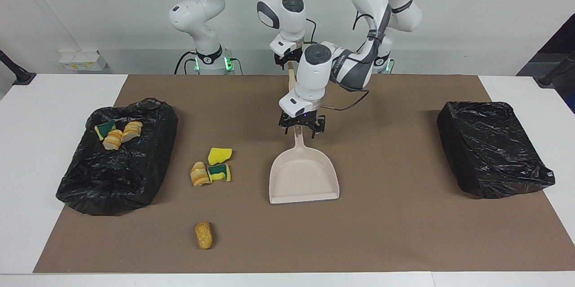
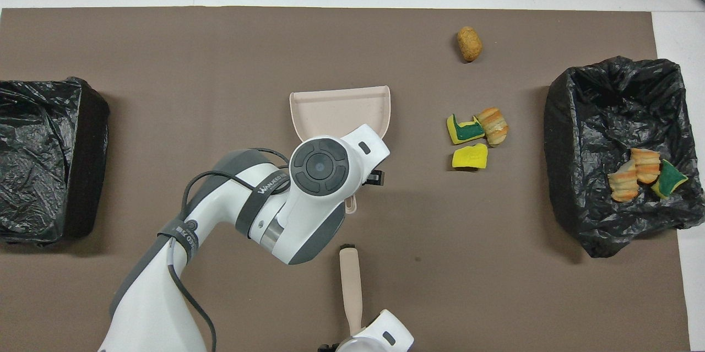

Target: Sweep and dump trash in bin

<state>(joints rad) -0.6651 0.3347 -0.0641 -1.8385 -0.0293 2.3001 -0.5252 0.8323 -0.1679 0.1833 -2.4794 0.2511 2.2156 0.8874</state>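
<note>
Facing view: three scraps lie in the lined bin (image 1: pixel 119 161); four trash pieces (image 1: pixel 211 171) remain on the bench. Left end effector (image 1: pixel 300 128), released, straddles the dustpan (image 1: pixel 303 174) handle. Right end effector (image 1: pixel 288 60) is closing around a brush handle (image 2: pixel 351 288).

Plain pale grey wall (image 1: pixel 99 13) at the back. Below it, wide white table (image 1: pixel 40 112), covered mid-way by flat brown paper mat (image 1: pixel 404 233).

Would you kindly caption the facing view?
Left gripper over the dustpan handle; right gripper closing around a brush.
</note>
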